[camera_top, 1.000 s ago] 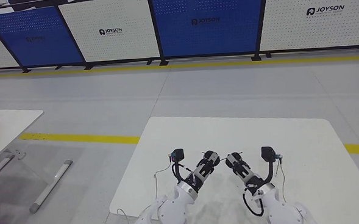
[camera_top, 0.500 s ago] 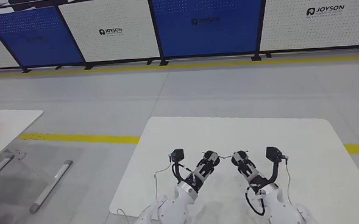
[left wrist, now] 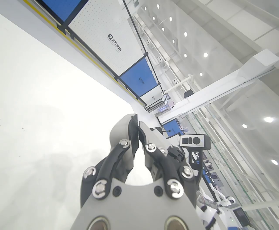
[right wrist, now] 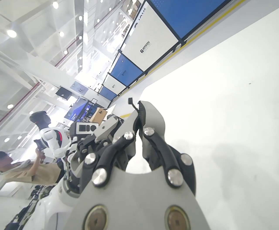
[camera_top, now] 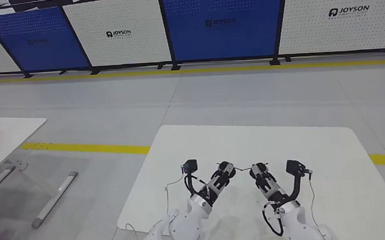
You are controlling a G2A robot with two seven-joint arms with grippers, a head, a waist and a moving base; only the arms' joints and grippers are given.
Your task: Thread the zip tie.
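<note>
A thin black zip tie [camera_top: 241, 169] spans the short gap between my two grippers above the front of the white table [camera_top: 265, 139]. My left gripper [camera_top: 226, 166] is shut on one end; in its wrist view the left gripper [left wrist: 138, 123] has its pads pressed together. My right gripper [camera_top: 255, 168] is shut on the other end. In the right wrist view the zip tie [right wrist: 131, 101] sticks out past the closed tips of the right gripper [right wrist: 138, 110], its small square head uppermost. Both grippers hover well above the tabletop, tips facing each other.
The table's far half and right side [camera_top: 312, 146] are bare. A second white table [camera_top: 10, 133] stands off to the left across the floor. Blue and white pegboard panels [camera_top: 220, 23] line the back, behind a yellow floor line [camera_top: 83, 148].
My right arm has shifted to the right, away from the left gripper, and the zip tie now shows stretched across the wider gap. The left arm has stayed put.
</note>
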